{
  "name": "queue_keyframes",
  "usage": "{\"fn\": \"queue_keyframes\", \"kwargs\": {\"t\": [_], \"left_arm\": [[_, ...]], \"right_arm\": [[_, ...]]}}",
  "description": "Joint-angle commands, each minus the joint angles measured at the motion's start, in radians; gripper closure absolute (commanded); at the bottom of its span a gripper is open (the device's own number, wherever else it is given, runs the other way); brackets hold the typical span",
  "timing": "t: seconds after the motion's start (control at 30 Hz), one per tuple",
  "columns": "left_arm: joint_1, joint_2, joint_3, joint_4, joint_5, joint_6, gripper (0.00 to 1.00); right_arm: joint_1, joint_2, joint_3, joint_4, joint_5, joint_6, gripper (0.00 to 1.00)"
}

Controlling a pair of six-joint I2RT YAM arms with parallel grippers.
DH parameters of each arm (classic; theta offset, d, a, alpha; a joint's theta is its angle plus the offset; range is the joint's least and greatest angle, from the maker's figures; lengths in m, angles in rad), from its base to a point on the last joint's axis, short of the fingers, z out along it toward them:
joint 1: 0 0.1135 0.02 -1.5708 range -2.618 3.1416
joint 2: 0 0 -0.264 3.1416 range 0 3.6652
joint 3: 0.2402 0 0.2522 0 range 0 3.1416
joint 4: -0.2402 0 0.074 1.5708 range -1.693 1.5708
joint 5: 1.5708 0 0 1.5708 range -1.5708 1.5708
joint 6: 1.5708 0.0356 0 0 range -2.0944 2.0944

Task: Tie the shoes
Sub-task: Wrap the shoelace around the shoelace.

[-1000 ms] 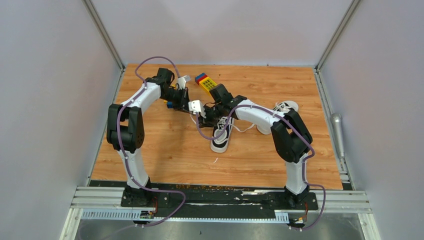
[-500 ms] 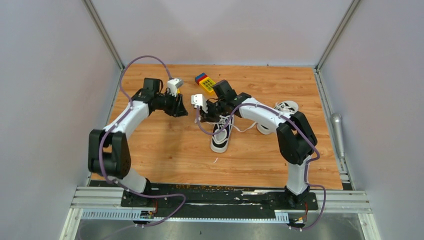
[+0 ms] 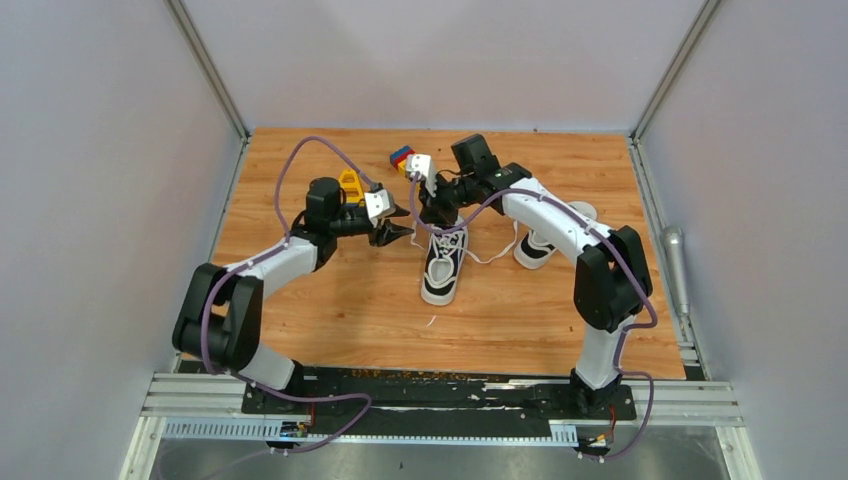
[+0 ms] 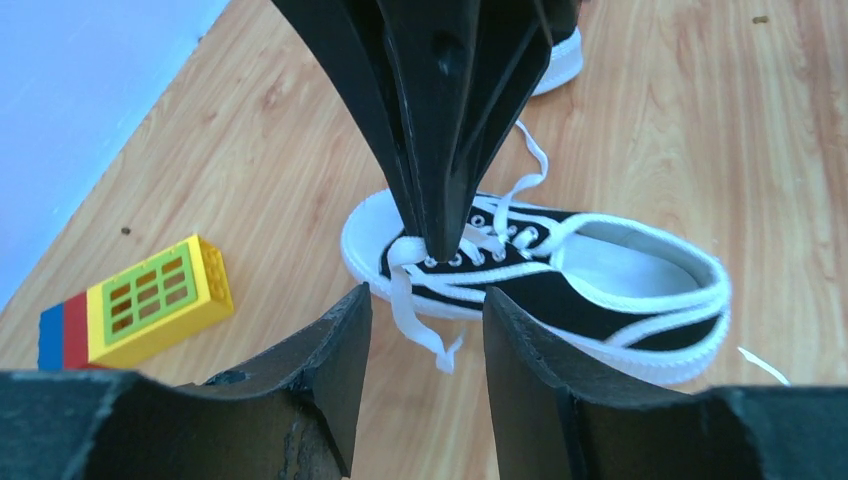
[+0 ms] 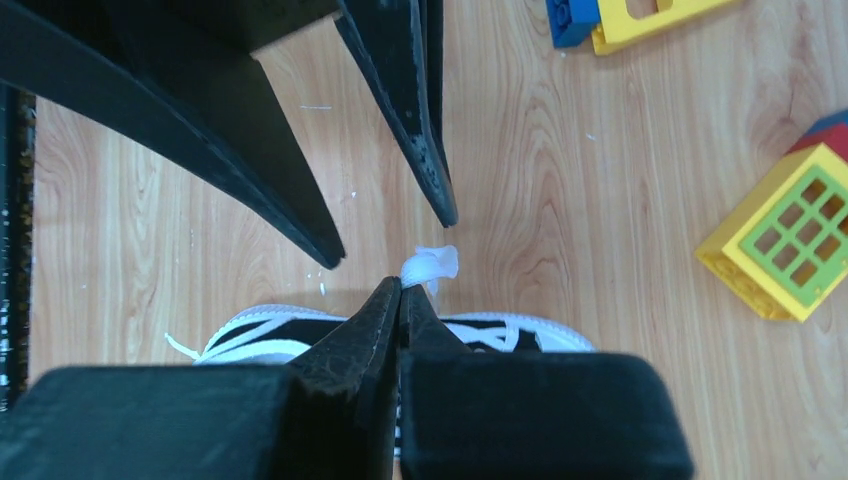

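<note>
One black shoe (image 3: 441,268) with a white sole lies mid-table, toe towards the back. In the left wrist view the shoe (image 4: 600,285) lies sideways. My right gripper (image 3: 438,222) points down at the toe end, shut on a white lace (image 5: 430,265) whose end sticks out past the tips. A loose lace end (image 4: 418,322) dangles just ahead of my left gripper (image 4: 427,300), which is open with nothing between its fingers. From above, the left gripper (image 3: 402,232) sits just left of the shoe. The second shoe (image 3: 540,246) lies right of it, partly hidden by the right arm.
Colourful toy blocks lie near the back: a yellow-green block (image 4: 160,300) and a blue and yellow one (image 5: 625,15). A yellow block (image 3: 351,185) sits behind the left wrist. A grey metal cylinder (image 3: 675,262) rests beyond the right edge.
My left gripper opened, drew away to the left, then came back higher beside the shoe's toe. My right gripper shut on the lace and moved towards the back.
</note>
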Motion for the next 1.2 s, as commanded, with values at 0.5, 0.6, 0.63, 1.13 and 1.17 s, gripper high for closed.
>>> {"fn": "queue_keyframes", "kwargs": {"t": [0.5,0.6,0.63,1.13,1.17], "left_arm": [[-0.153,0.289,0.001,0.553,-0.165,-0.338,0.49],[-0.164,0.314,0.009,0.576,-0.204,-0.390,0.49],[-0.169,0.321,0.011,0.581,-0.226,-0.400,0.49],[-0.179,0.355,0.024,0.633,-0.168,-0.538,0.55],[-0.179,0.349,0.014,0.628,-0.164,-0.528,0.55]], "right_arm": [[-0.099,-0.016,0.067,0.030,-0.042,0.377,1.00],[-0.107,-0.011,0.076,0.037,-0.049,0.398,1.00],[-0.109,-0.011,0.078,0.038,-0.051,0.402,1.00],[-0.123,0.012,0.082,0.084,0.016,0.474,1.00],[-0.123,0.014,0.083,0.086,0.017,0.474,1.00]]}}
